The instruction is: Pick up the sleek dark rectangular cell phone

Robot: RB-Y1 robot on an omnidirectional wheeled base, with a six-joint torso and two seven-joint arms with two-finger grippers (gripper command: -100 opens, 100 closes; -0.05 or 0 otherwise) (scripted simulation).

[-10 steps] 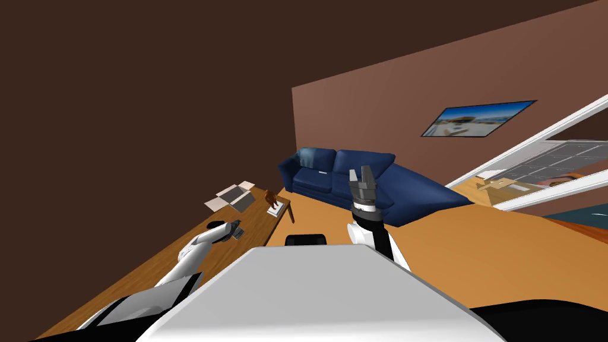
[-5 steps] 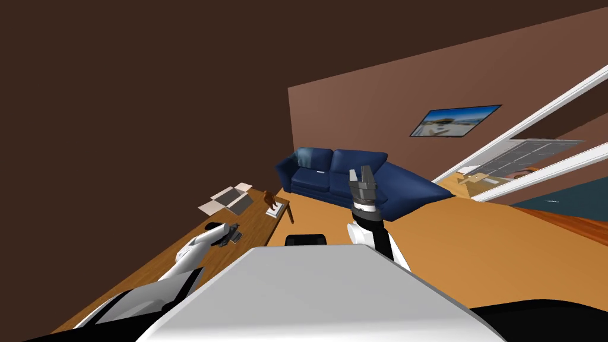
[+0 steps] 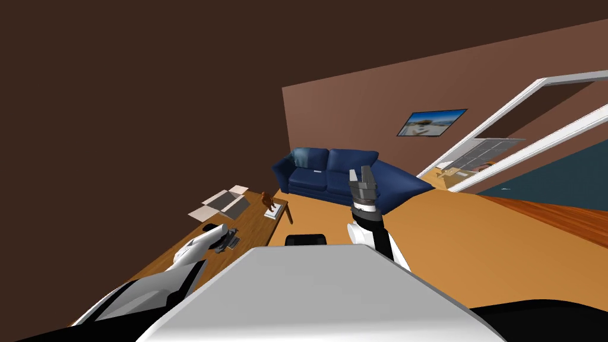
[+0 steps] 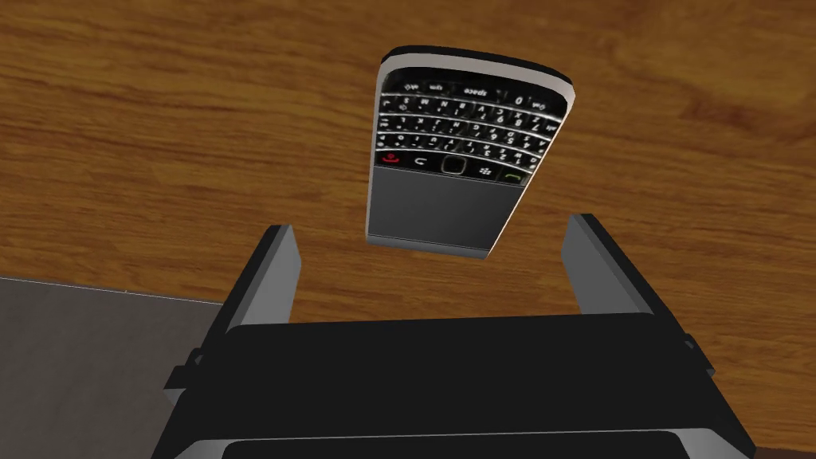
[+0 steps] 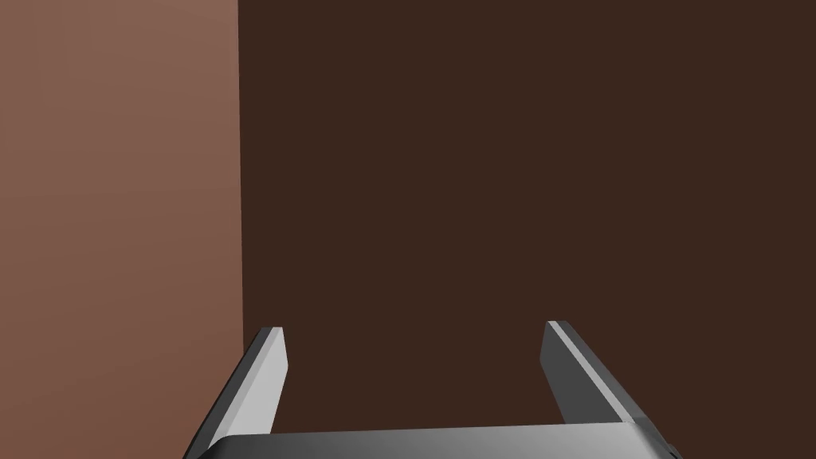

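Cell phone [image 4: 462,151] lying flat, keypad up, on wooden table [image 4: 159,119], just ahead of left gripper [image 4: 433,225] and centred between its two spread blades; near end about level with the fingertips, not touched. Dark face, pale rim, keyboard at the far end, screen nearer the gripper. Probably light, stiff and thin; smooth sides likely slippery, screen best left unpressed. Best taken across the two long edges, about mid-length: blades lowered either side until close to the tabletop, then closed gently. Little height to bite on, so some risk of sliding off or scraping the wood. Right gripper [image 3: 361,173] raised well to the right of the table, fingers wide apart, holding nothing. Count: one phone, one table, two grippers, one blue sofa [image 3: 332,172], one opened-out box [image 3: 222,202], one small brown figure [image 3: 269,199] on a white base, one framed picture [image 3: 431,122] on the wall
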